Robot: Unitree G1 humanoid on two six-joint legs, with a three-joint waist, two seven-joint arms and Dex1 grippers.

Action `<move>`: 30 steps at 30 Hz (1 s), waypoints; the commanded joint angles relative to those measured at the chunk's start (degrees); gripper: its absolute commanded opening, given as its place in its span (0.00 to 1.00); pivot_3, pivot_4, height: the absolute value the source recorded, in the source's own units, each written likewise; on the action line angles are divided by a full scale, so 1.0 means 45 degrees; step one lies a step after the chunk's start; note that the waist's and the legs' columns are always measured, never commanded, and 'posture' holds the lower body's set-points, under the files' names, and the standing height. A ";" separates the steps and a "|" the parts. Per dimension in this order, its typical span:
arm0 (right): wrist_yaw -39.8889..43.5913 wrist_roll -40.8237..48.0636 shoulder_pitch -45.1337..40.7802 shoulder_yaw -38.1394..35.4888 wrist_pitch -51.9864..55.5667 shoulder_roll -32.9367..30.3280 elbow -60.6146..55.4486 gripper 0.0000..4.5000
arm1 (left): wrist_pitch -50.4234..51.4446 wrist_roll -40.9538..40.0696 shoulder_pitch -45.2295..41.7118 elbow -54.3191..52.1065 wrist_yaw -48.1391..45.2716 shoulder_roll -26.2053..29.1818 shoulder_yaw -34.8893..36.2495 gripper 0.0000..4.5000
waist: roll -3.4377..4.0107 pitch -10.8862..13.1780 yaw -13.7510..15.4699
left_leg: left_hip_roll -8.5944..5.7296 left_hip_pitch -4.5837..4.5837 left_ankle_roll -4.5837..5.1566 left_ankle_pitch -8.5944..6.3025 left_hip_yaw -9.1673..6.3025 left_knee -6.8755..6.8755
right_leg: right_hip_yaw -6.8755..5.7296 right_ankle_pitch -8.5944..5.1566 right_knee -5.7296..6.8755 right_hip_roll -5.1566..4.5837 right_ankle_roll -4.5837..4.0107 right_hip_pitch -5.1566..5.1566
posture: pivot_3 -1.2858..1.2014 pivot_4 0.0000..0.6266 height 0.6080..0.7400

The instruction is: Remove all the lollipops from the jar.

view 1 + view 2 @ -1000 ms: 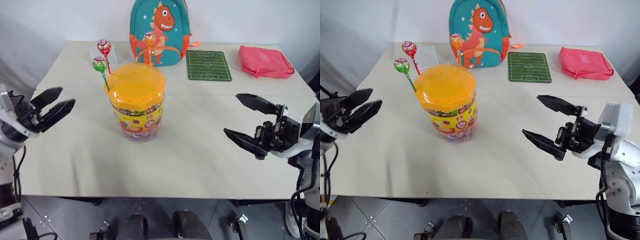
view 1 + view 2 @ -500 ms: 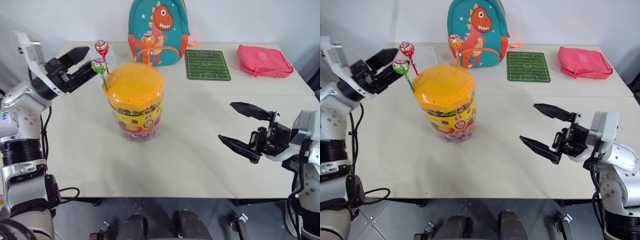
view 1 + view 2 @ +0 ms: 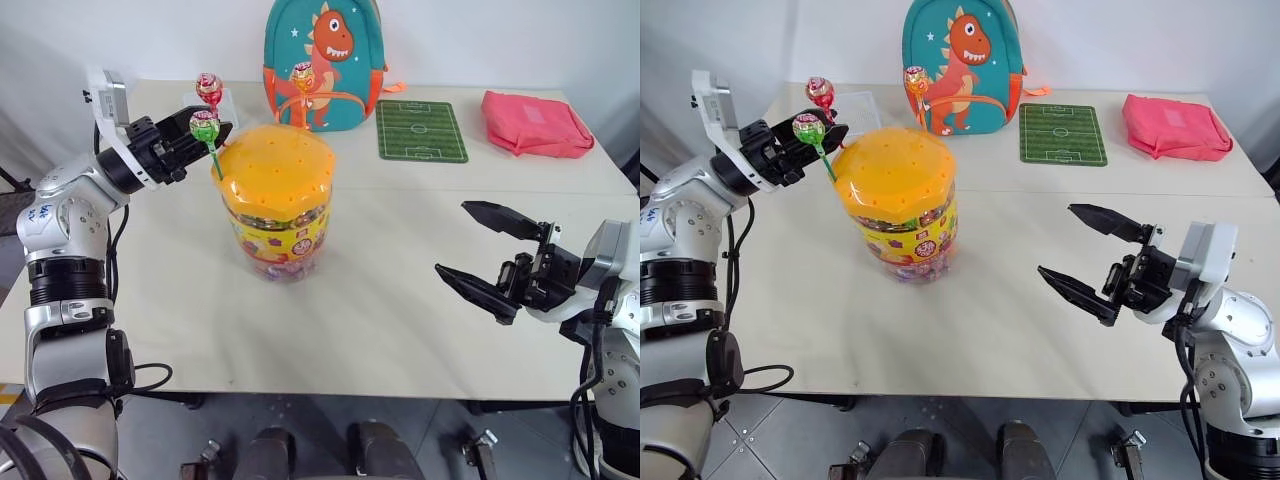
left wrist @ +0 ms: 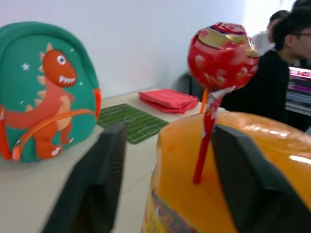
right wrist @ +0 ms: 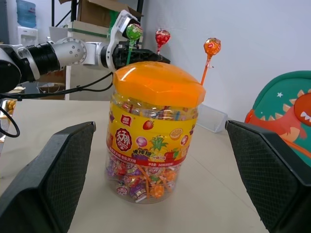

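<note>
The jar [image 3: 275,205], clear with a holed orange lid, stands mid-table. Three lollipops stick up from the lid: a green one [image 3: 204,125] and a red one [image 3: 209,88] at its left edge, an orange one [image 3: 301,72] at the back. My left gripper [image 3: 212,138] is at the lid's left edge, level with the green head. It is open, and in the left wrist view the red lollipop [image 4: 222,53] and its stick stand between the fingers [image 4: 95,184], apart from both. My right gripper [image 3: 452,238] hovers open to the right of the jar, holding nothing.
Along the back of the table are a teal dinosaur backpack [image 3: 322,60], a green football-pitch mat [image 3: 421,130] and a folded pink cloth [image 3: 532,122]. A small clear box [image 3: 222,100] sits behind the jar's left side. A seated person [image 4: 286,63] is beyond the table.
My left arm has swung up from beside the table's left edge to the lollipops on the lid, and its fingers have narrowed. The right gripper has shifted slightly left and toward the front.
</note>
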 commanded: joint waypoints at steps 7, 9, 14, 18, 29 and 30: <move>-0.0388 0.0752 -0.0193 -0.0161 0.0052 0.0318 -0.0766 1.00 | 0.0314 -0.0327 -0.0741 0.0478 -0.0856 0.0084 0.0473 0.00 | 0.0000 0.0000 -0.0016 | 0.0001 0.0001 -0.0005 0.0003 0.0000 0.0002 | -0.0005 0.0000 0.0000 0.0001 0.0000 -0.0003 | 0.52 0.24 1.00; -0.0820 0.1078 -0.0451 -0.0217 0.0295 0.0376 -0.0936 1.00 | 0.0812 -0.0660 -0.1127 0.0731 -0.0724 0.0018 0.0779 0.00 | -0.0001 0.0001 -0.0010 | 0.0001 0.0001 -0.0005 0.0003 0.0000 0.0003 | -0.0005 0.0000 0.0004 0.0001 0.0000 -0.0003 | 0.52 0.24 1.00; -0.0787 0.1032 -0.0464 -0.0180 0.0210 0.0403 -0.0935 1.00 | 0.2565 -0.2011 -0.2524 0.1025 -0.0057 -0.0078 0.1955 0.00 | -0.0007 0.0004 -0.0007 | 0.0001 -0.0012 -0.0005 0.0003 -0.0011 0.0006 | -0.0017 0.0000 0.0026 0.0001 0.0000 -0.0010 | 0.52 0.24 1.00; -0.0481 0.0967 -0.0604 0.0053 0.0101 0.0529 -0.0702 1.00 | 0.4088 -0.2538 -0.3288 0.1403 0.1185 0.0405 0.2810 0.00 | -0.0008 0.0005 -0.0017 | -0.0006 -0.0017 -0.0004 0.0002 -0.0010 0.0006 | -0.0020 0.0001 0.0063 -0.0006 0.0002 -0.0023 | 0.52 0.24 1.00; 0.1159 0.0195 -0.0827 0.0675 -0.0674 0.0709 0.0444 1.00 | 0.6195 0.2487 0.0722 -0.0142 0.2932 0.5877 -0.1124 0.00 | -0.0011 0.0006 -0.0380 | -0.0026 -0.0008 -0.0027 0.0003 0.0002 -0.0039 | -0.0018 0.0002 0.0230 -0.0024 -0.0002 -0.0162 | 0.52 0.24 1.00; 0.1498 0.0048 -0.0827 0.0775 -0.0812 0.0656 0.0676 1.00 | 0.6174 0.2631 0.2198 -0.0673 0.2815 0.6225 -0.1060 0.00 | -0.0011 0.0007 -0.0409 | -0.0038 -0.0005 -0.0029 0.0002 0.0002 -0.0043 | -0.0019 0.0003 0.0227 -0.0033 -0.0003 -0.0169 | 0.52 0.24 1.00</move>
